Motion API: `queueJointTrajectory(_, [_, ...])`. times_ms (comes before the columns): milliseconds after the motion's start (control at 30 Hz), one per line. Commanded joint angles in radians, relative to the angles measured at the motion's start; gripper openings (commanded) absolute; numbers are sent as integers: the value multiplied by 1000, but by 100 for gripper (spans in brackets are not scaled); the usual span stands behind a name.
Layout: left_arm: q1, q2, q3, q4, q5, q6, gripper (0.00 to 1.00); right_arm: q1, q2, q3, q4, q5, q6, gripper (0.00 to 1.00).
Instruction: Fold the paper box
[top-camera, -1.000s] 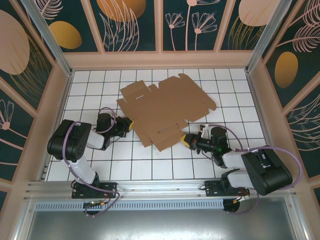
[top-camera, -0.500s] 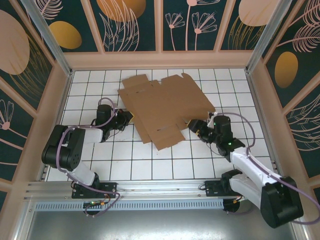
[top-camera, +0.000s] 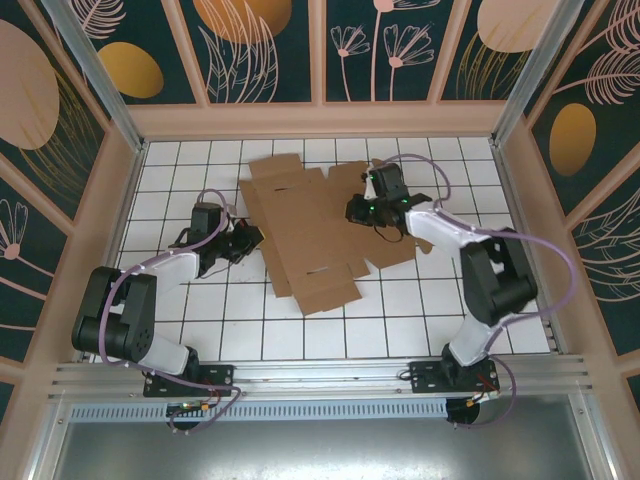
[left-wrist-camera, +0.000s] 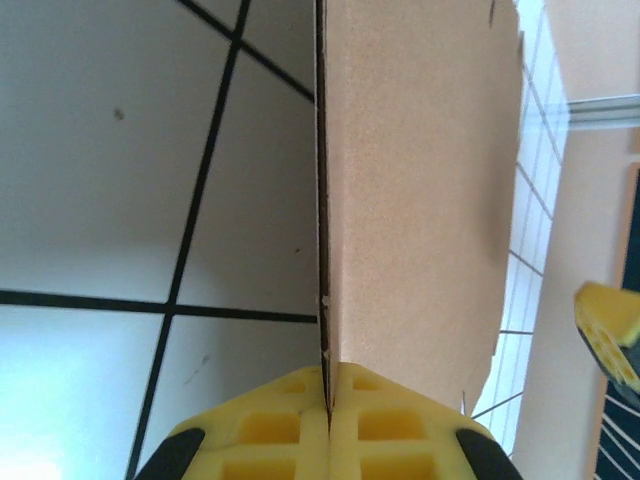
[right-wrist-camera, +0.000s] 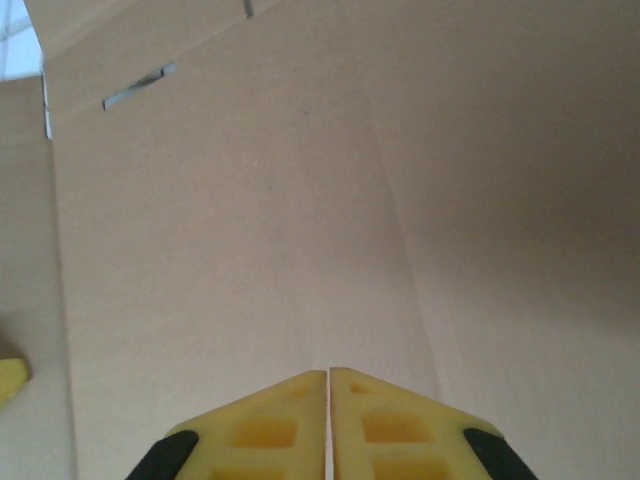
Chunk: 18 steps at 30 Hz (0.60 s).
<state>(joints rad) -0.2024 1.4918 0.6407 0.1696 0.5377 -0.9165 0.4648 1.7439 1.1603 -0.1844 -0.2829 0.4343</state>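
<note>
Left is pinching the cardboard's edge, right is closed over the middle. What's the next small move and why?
Probably press the shut right gripper down on the paper box beside the crease to pin it. The left gripper is clamped on the sheet's left edge, so a pinned panel would likely let that side fold up rather than slide.
</note>
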Motion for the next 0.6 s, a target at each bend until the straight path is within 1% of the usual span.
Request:
queueJointTrajectory(0, [-2, -19, 16, -77, -3, 51, 1, 12, 77, 100, -79, -52, -87, 7])
queueJointTrajectory(200, [-2, -28, 26, -92, 0, 62, 1, 45, 202, 185, -148, -75, -138, 2])
queueJointTrajectory(567, [-2, -31, 47, -71, 35, 42, 0, 76, 313, 174, -160, 7, -144, 0])
